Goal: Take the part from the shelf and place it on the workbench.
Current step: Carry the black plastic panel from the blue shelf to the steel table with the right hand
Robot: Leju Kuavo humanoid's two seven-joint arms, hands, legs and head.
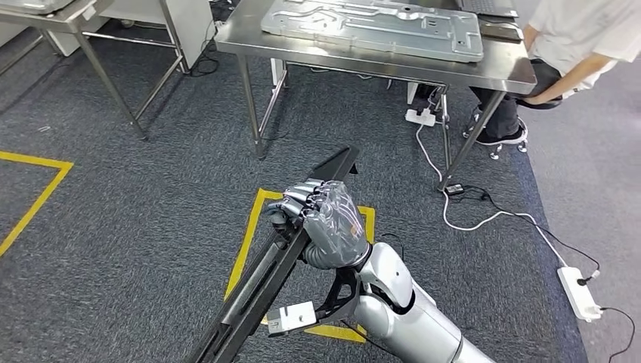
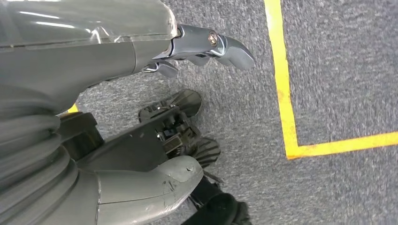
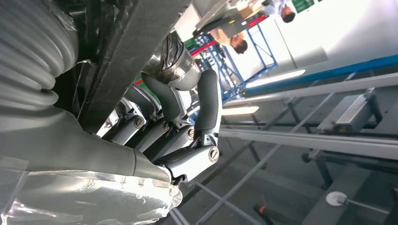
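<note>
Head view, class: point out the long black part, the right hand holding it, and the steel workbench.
long black part (image 1: 257, 291), head view, on its middle stretch below the hand.
right hand (image 1: 326, 221), head view, on its back.
steel workbench (image 1: 499, 69), head view, on bare tabletop near the right edge.

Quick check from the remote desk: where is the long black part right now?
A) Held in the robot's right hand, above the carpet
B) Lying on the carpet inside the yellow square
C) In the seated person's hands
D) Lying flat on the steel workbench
A: in the head view the right hand has its fingers wrapped around the long black part, which is short of the workbench.
</note>
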